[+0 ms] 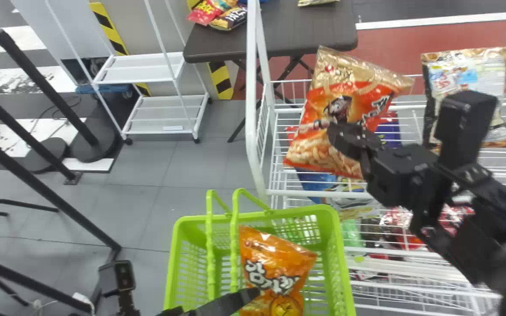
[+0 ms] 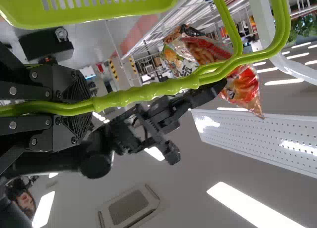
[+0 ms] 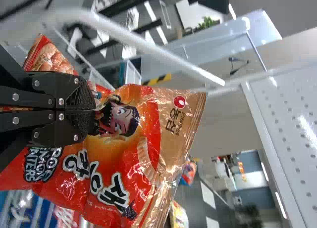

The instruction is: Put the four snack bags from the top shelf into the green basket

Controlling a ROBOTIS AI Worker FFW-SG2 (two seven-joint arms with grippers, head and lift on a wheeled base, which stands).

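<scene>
Right gripper (image 1: 339, 134) is clamped on the red-and-gold snack bag (image 1: 345, 94) above the wire shelf (image 1: 283, 192), left gripper (image 2: 91, 107) on the basket handle (image 2: 148, 91); transfer appears in hand, next requiring travel toward head-view seven o'clock and release over the green basket (image 1: 288, 215).

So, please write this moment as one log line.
right gripper: holding red bag | left gripper: on basket handle | orange bag: in green basket

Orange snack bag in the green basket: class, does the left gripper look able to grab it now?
Probably not: the left gripper is shut on the basket's handles, so it seems occupied.
</scene>
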